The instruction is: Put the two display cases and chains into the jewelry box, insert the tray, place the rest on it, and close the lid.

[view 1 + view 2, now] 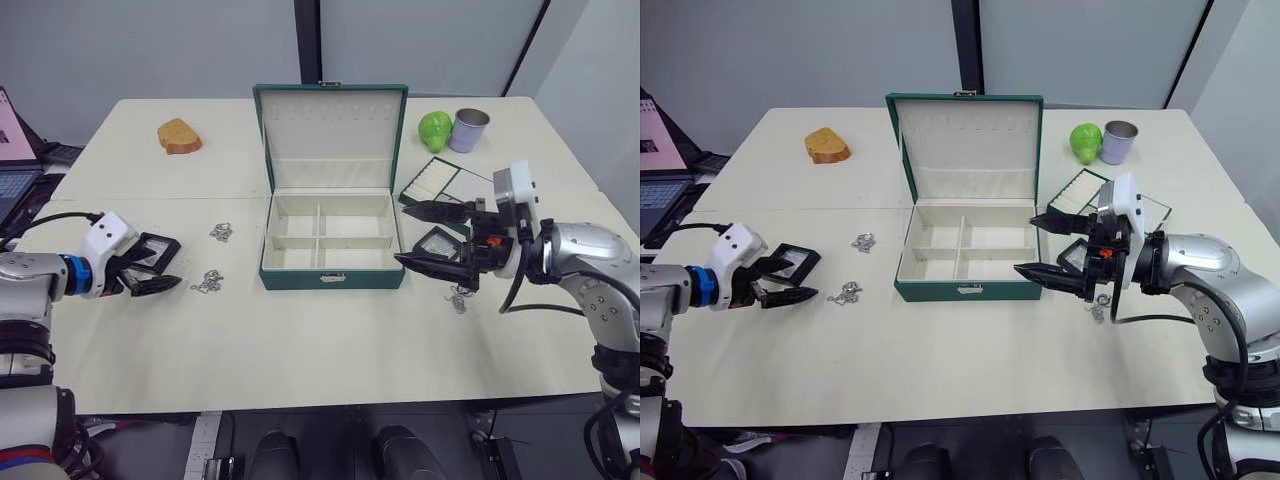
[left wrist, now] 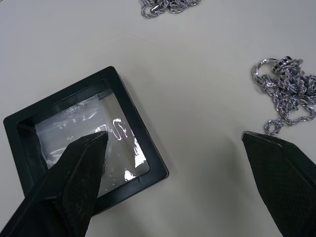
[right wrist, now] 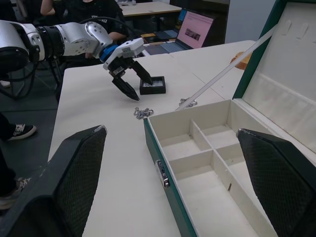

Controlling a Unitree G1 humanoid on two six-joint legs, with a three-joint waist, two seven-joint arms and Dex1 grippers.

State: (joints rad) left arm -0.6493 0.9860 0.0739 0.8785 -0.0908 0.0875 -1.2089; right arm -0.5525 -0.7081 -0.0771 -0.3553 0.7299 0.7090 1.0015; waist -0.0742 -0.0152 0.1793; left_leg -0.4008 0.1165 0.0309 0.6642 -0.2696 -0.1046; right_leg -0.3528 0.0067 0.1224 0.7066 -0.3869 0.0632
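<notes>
The jewelry box (image 1: 330, 279) stands open mid-table, its compartments bare and its lid (image 1: 330, 125) upright. One display case (image 2: 79, 148) lies left of the box. My left gripper (image 1: 158, 274) is open just above it, one finger over the case and the other over bare table. Two chains (image 1: 221, 232) (image 1: 208, 282) lie between that case and the box. My right gripper (image 1: 400, 233) hangs open at the box's right end, holding nothing. Behind and below it lie the second display case (image 1: 437, 240), the tray (image 1: 432, 180) and the rest (image 1: 459, 298), a small silvery heap.
At the back of the table are a brown bread-like piece (image 1: 179, 136), a green apple (image 1: 434, 130) and a metal cup (image 1: 468, 130). A laptop (image 1: 15, 170) sits off the table's left edge.
</notes>
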